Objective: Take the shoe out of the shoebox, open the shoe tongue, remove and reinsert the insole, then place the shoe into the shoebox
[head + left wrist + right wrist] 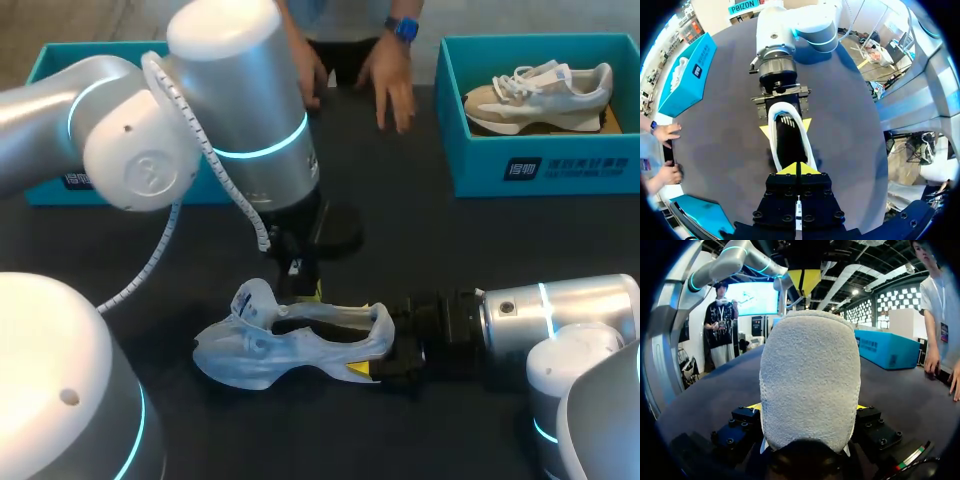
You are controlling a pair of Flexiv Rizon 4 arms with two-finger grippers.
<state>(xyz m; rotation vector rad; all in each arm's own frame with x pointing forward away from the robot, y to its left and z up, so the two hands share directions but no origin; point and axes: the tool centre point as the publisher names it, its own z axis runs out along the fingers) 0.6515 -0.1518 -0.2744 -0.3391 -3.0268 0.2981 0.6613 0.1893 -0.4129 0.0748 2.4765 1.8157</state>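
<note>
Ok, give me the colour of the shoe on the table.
The shoe is pale bluish white, dark inside; best in the head view.

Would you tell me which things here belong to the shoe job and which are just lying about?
Job: white shoe, right gripper gripping its heel, left gripper over it, blue box at left.
Lying about: second blue box, tan shoe in it, a person's hands.

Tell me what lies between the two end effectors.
The pale shoe, heel in the right end effector, reaching under the left end effector; left wrist view.
</note>
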